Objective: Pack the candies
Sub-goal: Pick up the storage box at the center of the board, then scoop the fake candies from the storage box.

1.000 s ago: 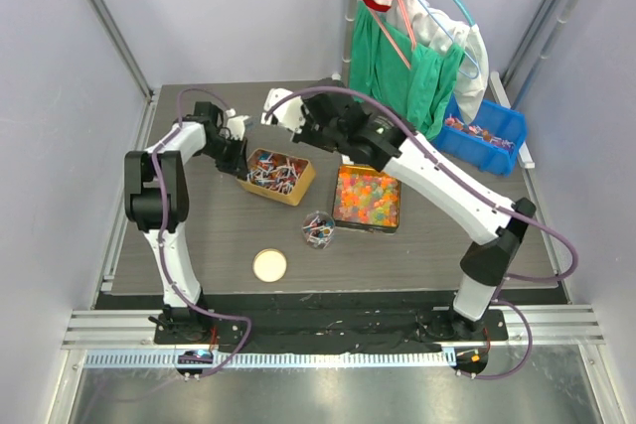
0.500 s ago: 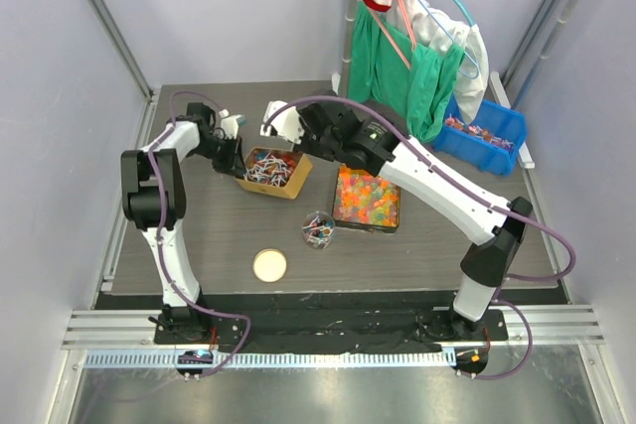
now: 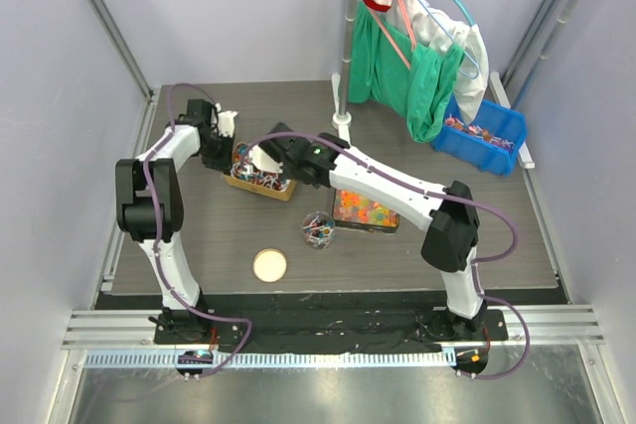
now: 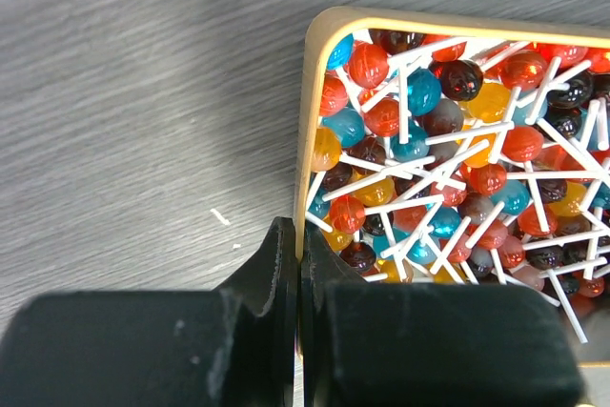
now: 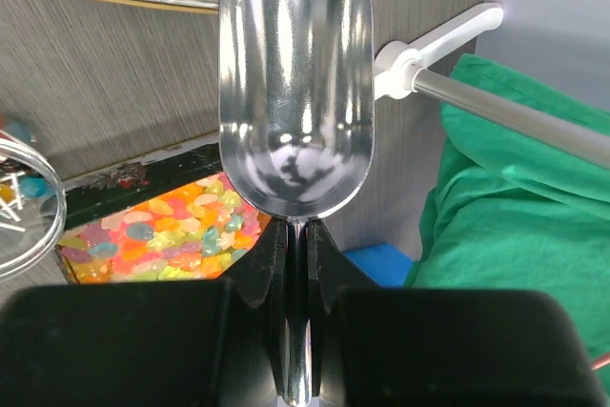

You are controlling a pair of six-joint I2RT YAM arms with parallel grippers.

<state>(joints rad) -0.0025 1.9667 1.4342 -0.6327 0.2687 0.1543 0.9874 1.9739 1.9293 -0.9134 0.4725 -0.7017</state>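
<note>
- Tan rectangular tray (image 3: 256,192) of stick lollipops (image 4: 429,169) sits back-left on the grey bench (image 3: 199,235).
- Square tray of jelly pieces (image 3: 364,228) lies to its right.
- Clear round jar (image 3: 307,230) stands before both.
- Round cream lid (image 3: 269,265) lies nearest, left of the jar.

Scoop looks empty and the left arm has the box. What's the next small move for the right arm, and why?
Probably dip the scoop forward into the lollipops. Its bowl is empty, its tip is beside the box rim, and the left gripper, shut on the box wall, steadies it. The right gripper grips the scoop's handle.
</note>
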